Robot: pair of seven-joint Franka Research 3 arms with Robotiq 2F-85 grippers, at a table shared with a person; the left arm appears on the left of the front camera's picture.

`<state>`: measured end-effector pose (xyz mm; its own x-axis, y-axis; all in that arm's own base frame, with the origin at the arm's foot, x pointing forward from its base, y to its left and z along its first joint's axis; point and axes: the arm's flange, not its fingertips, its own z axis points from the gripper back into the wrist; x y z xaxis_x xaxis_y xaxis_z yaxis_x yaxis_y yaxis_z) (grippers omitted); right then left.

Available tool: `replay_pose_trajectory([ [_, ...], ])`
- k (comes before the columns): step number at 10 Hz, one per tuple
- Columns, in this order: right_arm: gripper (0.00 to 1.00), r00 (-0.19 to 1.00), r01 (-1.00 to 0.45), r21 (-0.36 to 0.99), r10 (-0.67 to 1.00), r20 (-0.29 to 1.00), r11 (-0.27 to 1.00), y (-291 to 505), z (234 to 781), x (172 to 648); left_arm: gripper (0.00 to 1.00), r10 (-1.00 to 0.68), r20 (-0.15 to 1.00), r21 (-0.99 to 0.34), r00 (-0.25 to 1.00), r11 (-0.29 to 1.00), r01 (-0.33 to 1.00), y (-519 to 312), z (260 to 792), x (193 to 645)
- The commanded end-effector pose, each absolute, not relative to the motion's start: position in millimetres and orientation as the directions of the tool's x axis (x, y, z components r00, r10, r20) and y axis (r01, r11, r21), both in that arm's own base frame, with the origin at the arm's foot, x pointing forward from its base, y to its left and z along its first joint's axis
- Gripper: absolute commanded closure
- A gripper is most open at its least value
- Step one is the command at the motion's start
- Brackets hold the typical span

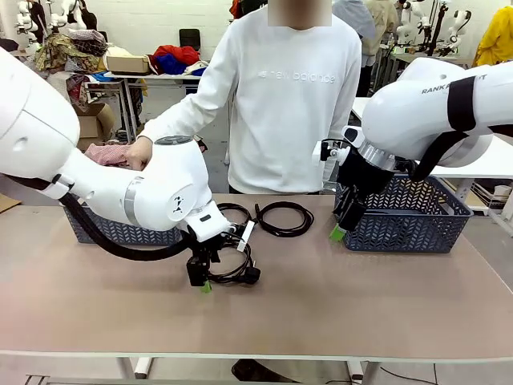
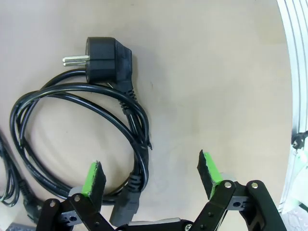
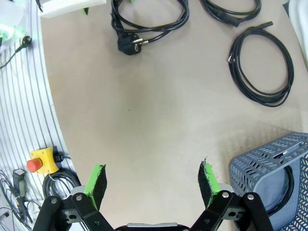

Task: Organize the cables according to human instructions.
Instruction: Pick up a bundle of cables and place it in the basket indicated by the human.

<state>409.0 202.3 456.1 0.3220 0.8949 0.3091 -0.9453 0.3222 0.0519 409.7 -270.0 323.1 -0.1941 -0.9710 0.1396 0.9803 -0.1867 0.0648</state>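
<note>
Three of the cables lie coiled on the table. One cable (image 1: 234, 271) (image 2: 72, 130) with a chunky plug (image 2: 103, 60) lies under my left gripper (image 1: 202, 281) (image 2: 151, 175), which is open and low over it, with the coil's near strand running between the green pads (image 2: 94, 178). A second cable (image 1: 284, 218) (image 3: 264, 67) lies mid-table. A third cable (image 1: 232, 211) (image 3: 231, 7) sits partly behind my left arm. My right gripper (image 1: 340, 230) (image 3: 151, 180) hangs open over bare table, holding nothing.
A grey basket (image 1: 417, 233) (image 3: 269, 168) stands at the right beside my right gripper, with a black loop inside. Another grey basket (image 1: 120, 234) stands at the left behind my left arm. The person (image 1: 288, 96) stands at the far edge. A yellow emergency button (image 3: 41, 161) sits off the table edge.
</note>
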Motion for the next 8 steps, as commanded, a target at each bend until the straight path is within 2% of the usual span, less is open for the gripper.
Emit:
replay_pose_trajectory([
  [1, 0.0, 0.322, -0.945, 0.045, 0.894, 0.311, 0.324, 204.1, 458.8, 411.1, 0.0, -0.973, 0.12, 0.064, -0.199, -0.192, 0.979, -275.7, 320.1, 416.4],
  [8, 0.0, 0.322, -0.945, 0.045, 0.894, 0.311, 0.324, 204.1, 458.8, 411.1, 0.0, -0.971, 0.132, -0.007, -0.202, -0.205, 0.979, -278.5, 316.6, 418.8],
])
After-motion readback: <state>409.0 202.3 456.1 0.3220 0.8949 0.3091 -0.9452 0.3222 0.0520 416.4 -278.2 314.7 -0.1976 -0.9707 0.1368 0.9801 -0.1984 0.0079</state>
